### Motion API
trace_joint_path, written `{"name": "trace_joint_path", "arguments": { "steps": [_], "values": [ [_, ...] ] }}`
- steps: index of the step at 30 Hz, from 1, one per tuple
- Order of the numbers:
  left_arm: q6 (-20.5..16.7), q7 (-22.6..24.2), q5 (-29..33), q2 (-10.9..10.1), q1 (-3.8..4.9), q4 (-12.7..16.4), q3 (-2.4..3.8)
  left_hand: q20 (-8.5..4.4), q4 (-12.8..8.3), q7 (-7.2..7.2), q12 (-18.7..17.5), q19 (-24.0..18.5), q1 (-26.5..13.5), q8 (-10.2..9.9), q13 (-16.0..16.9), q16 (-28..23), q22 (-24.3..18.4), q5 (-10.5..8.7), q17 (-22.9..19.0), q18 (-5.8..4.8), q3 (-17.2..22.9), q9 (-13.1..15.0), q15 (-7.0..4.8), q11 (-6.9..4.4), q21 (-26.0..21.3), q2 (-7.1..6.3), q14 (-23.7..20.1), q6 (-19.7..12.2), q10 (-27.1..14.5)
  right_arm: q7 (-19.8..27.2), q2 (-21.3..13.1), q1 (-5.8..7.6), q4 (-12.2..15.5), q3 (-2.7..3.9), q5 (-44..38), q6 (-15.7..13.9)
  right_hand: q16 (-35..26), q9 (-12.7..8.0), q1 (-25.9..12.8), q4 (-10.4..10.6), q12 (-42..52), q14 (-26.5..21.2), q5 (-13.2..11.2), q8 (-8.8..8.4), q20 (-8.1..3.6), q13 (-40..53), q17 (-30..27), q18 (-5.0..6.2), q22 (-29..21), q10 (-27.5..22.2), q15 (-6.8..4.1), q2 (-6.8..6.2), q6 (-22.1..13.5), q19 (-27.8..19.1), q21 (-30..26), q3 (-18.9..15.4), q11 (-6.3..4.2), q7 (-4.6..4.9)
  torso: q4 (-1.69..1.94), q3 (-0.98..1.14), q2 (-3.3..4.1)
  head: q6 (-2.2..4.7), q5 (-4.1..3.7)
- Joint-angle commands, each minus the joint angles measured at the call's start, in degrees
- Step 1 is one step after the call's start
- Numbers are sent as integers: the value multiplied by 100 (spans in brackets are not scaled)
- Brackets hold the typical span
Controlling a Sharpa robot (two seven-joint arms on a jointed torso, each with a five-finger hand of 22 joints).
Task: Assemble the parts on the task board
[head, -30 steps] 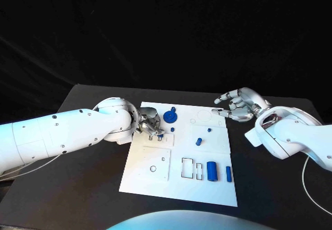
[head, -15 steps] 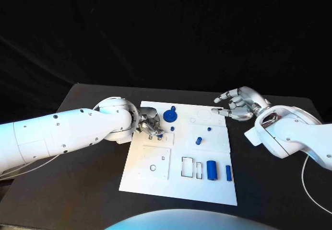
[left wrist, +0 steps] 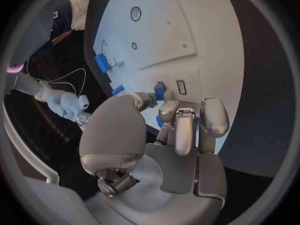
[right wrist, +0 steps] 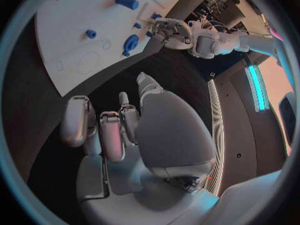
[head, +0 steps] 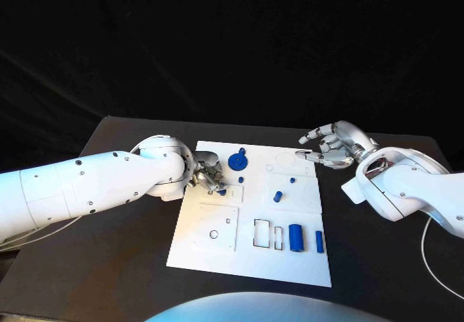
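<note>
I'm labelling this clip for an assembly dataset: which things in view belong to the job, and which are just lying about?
Belongs to the job:
task board
blue disc
small blue part at the left hand
blue peg
blue cylinder
blue bar

Just there:
black table
right hand, holding nothing

You are looking at a robot test lab: a black table (head: 116, 268) stands before a black backdrop (head: 232, 60), and a white task board (head: 256, 261) with cut-out slots and small blue parts (head: 296, 239) lies between two white robot arms (head: 87, 188).
</note>
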Motion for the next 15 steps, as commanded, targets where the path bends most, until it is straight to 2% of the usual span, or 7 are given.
{"name": "trace_joint_path", "arguments": {
  "steps": [1, 15],
  "values": [
    [128, -75, 5, 16, -3, -1, -2, -9, -1036, -40, 36, 29, 37, 28, 16, 10, 2, 30, 484, -92, 1062, 11, -26, -1, 25, 16, 343, -9, 28, 46, 2, -5, 7, 0, -43, 73, -18, -8, -24, -15, -17, 338, -5, 31, -7, 285, 314, 87, 142, -19, -32, 25, 29, -12, -13, 29, -23, -1, -1, 1, 3, -7, 0],
    [198, -73, 42, 30, -6, -3, -4, -10, -1044, -42, 40, 32, 30, 29, 28, 9, 8, 32, 483, -93, 1080, 14, -28, -3, 28, 6, 343, -1, 40, 62, 1, -9, 10, 0, -43, 60, -18, -10, -27, -16, -12, 340, -6, 35, -8, 288, 319, 86, 147, -15, -33, 28, 28, -6, -8, 38, -24, -2, 0, 3, 0, -18, 1]
  ]
}}
